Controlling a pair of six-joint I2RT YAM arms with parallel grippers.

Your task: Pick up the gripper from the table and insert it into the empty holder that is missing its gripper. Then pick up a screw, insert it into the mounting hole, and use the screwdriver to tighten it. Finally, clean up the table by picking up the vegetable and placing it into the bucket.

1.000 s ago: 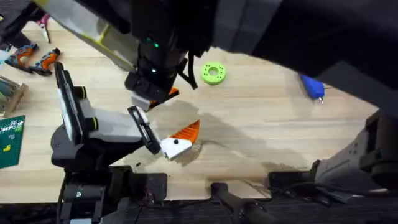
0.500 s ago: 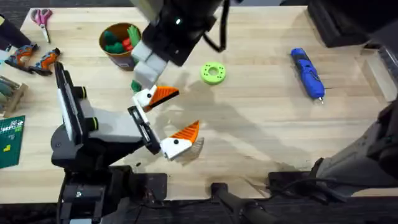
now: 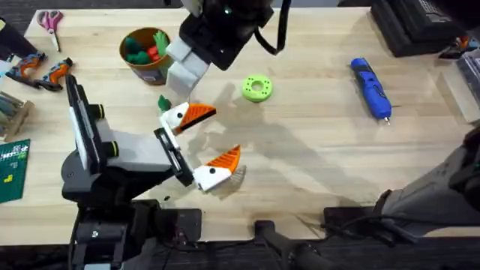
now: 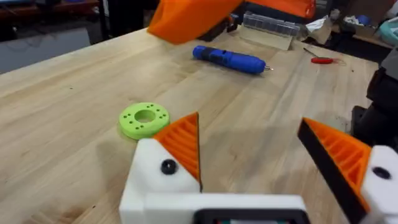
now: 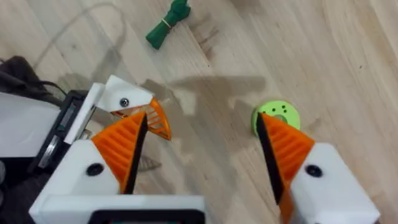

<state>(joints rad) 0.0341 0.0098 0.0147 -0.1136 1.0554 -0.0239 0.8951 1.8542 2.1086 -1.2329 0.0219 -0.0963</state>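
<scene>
My left gripper stands open over the table, and both white fingers carry orange tips. My right gripper hovers open and empty just beyond the left one's far finger, near the bucket. A small green vegetable lies on the wood between the bucket and that finger. The blue screwdriver lies at the far right. The screw is out of view.
A flat green ring lies mid-table. Orange-handled pliers, scissors and a green circuit board sit at the left edge. Dark equipment stands at the far right corner.
My right arm has drawn back from the left gripper's far finger toward the far side, uncovering the bucket, vegetable and screwdriver. The left arm has not moved.
</scene>
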